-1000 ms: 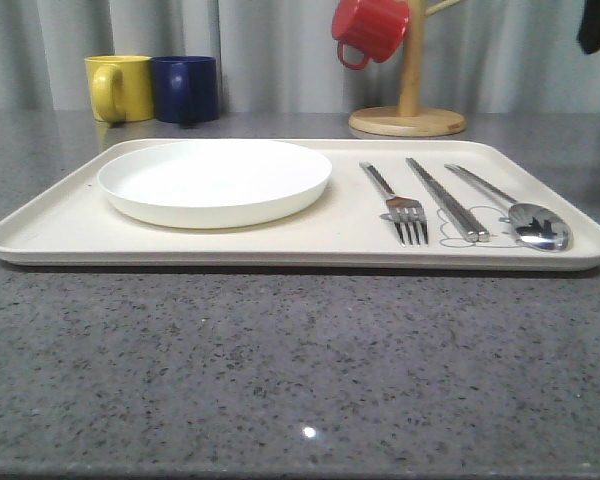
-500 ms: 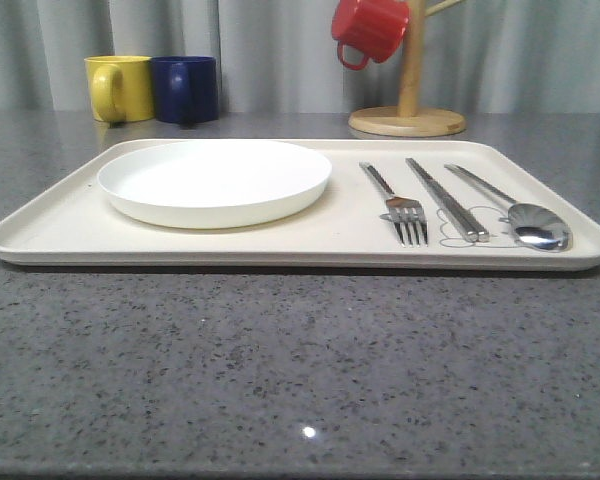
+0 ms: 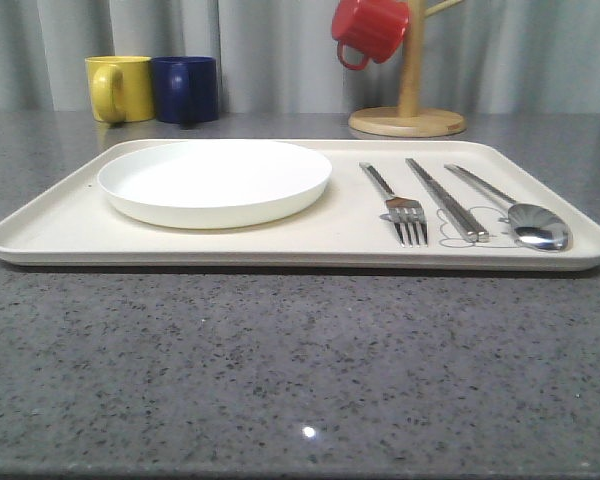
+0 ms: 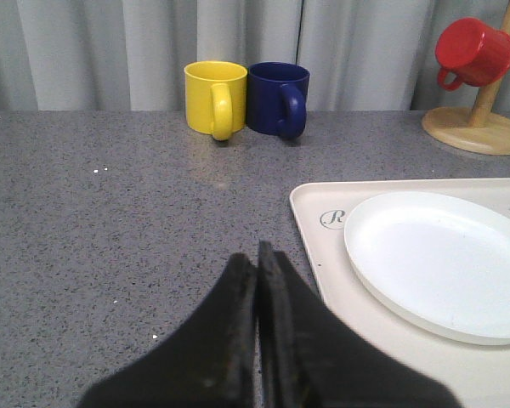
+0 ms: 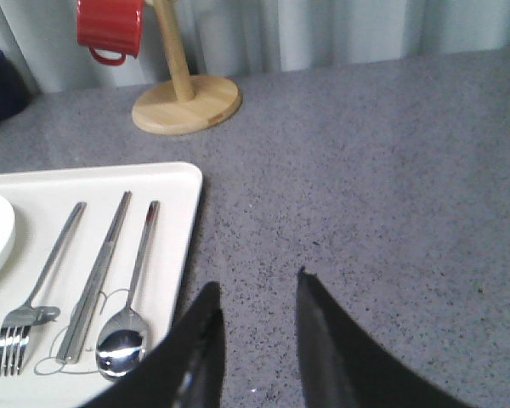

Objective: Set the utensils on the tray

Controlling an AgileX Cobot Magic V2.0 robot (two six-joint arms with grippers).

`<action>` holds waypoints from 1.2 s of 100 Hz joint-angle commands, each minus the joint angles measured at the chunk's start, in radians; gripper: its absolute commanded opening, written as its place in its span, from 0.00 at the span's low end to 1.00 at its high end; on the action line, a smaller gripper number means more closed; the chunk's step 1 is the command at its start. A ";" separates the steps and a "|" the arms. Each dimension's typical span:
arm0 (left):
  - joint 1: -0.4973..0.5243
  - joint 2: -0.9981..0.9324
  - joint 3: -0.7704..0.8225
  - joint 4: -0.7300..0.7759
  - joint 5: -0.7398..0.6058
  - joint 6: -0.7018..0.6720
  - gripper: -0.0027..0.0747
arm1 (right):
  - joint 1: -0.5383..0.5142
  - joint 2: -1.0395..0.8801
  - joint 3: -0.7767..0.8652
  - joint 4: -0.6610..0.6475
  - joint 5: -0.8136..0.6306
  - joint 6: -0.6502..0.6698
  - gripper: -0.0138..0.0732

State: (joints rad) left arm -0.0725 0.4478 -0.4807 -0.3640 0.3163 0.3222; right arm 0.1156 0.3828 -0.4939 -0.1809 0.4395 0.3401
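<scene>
Fork [image 3: 398, 207], chopsticks [image 3: 446, 198], spoon [image 3: 520, 215] and plate [image 3: 215, 180] all lie on the tray [image 3: 50, 232]; task looks finished. Left gripper [image 4: 257, 259] fingers pressed together, right gripper [image 5: 257, 293] fingers narrowly apart, empty.

We hold our black left gripper [image 4: 257, 255] with fingers pressed together, and our black right gripper [image 5: 257, 293] with fingers parted, gripping nothing.

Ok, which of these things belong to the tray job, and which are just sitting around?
Part of the job: tray, white plate, fork, chopsticks, spoon.

Just lying about: yellow mug, blue mug, red mug hanging on the wooden mug stand.
</scene>
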 commanded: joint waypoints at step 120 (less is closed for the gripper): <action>0.003 0.003 -0.030 -0.012 -0.073 -0.009 0.01 | -0.006 -0.021 -0.015 -0.024 -0.099 -0.009 0.08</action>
State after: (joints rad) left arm -0.0725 0.4478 -0.4807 -0.3640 0.3163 0.3222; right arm 0.1156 0.3639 -0.4919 -0.1867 0.4336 0.3401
